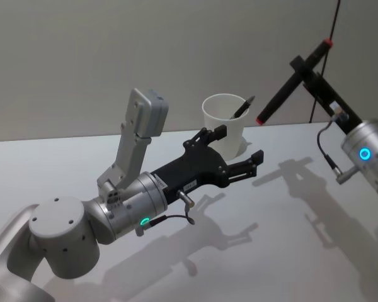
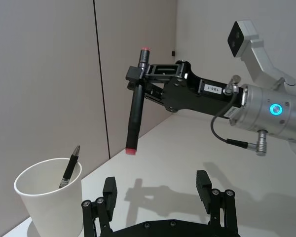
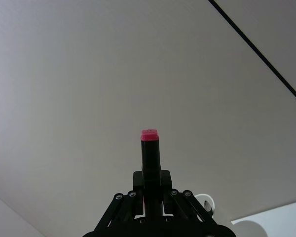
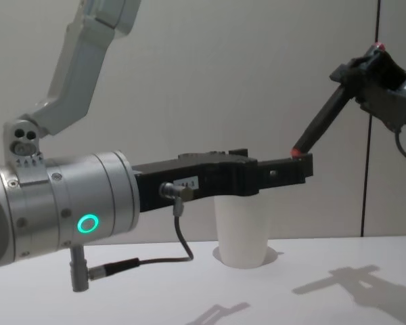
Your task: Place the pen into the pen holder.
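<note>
A black pen (image 1: pixel 288 87) with red ends hangs tilted in the air, high and to the right of the pen holder. My right gripper (image 1: pixel 303 67) is shut on its upper part; its fingers clamp the pen (image 3: pixel 149 149) below the red cap. The pen holder (image 1: pixel 222 121) is a white paper cup at the back of the table, with a thin dark pen (image 1: pixel 241 107) leaning inside it. My left gripper (image 1: pixel 237 146) is open just in front of the cup, nothing between its fingers (image 2: pixel 203 180). The held pen's lower red tip (image 2: pixel 131 151) is above and beside the cup (image 2: pixel 50 203).
The white table (image 1: pixel 290 226) spreads out in front of the cup and a plain wall rises behind it. A dark seam (image 1: pixel 332 25) runs down the wall at the right. The left arm's forearm (image 4: pixel 61 210) is large at the left of the chest view.
</note>
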{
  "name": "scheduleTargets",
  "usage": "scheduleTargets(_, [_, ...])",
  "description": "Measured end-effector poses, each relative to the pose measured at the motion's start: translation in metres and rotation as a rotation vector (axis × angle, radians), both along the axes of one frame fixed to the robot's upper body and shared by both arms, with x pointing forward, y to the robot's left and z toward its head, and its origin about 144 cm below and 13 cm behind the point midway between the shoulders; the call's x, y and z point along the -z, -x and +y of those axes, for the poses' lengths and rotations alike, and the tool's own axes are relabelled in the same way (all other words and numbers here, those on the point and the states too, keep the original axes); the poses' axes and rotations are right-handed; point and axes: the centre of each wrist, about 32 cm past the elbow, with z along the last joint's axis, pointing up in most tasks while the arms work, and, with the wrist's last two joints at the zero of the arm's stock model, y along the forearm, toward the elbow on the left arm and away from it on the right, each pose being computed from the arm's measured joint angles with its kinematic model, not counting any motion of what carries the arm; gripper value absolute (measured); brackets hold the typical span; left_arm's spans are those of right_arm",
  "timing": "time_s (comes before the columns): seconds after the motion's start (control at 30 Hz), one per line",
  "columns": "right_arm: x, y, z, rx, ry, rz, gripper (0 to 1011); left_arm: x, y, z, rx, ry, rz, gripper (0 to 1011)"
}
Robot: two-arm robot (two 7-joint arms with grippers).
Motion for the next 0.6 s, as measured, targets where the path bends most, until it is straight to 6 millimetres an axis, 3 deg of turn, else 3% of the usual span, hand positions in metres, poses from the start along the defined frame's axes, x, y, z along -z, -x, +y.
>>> scheduleTargets(0.6, [0.000,-0.043,0.001,-0.013,0.080,-0.055,213,0.000,0.000,0.000,0.000,0.000,0.000,1001])
